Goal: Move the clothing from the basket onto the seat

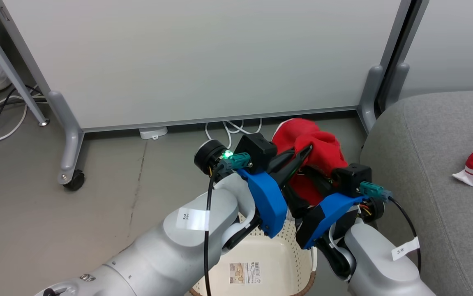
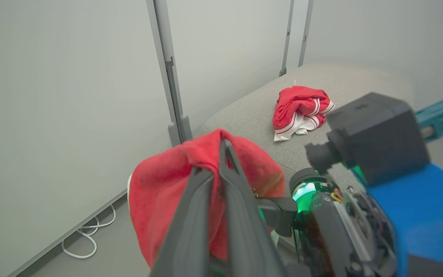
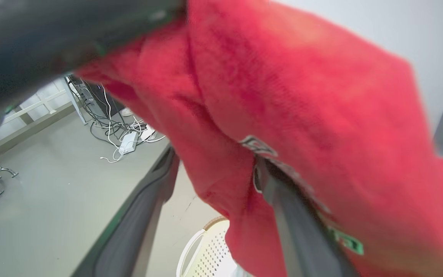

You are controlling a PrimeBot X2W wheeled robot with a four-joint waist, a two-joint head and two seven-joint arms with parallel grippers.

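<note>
Noting one red garment [image 2: 301,111] already lying bunched on the seat [image 1: 425,156], back from the rounded edge nearest the basket [image 1: 296,246]. Pinching the second garment [image 1: 326,139] in the left claw [image 1: 307,151], fingers pressed together on a fold, holding it up above the basket and not yet over the seat. Holding the right claw [image 3: 215,157] spread, gripping nothing, cloth draping against one finger. Seeing nothing red in the visible part of the basket, just a barcode sticker [image 1: 245,273]. Judging roughly half done; needing only a carry across to the seat and a release.
</note>
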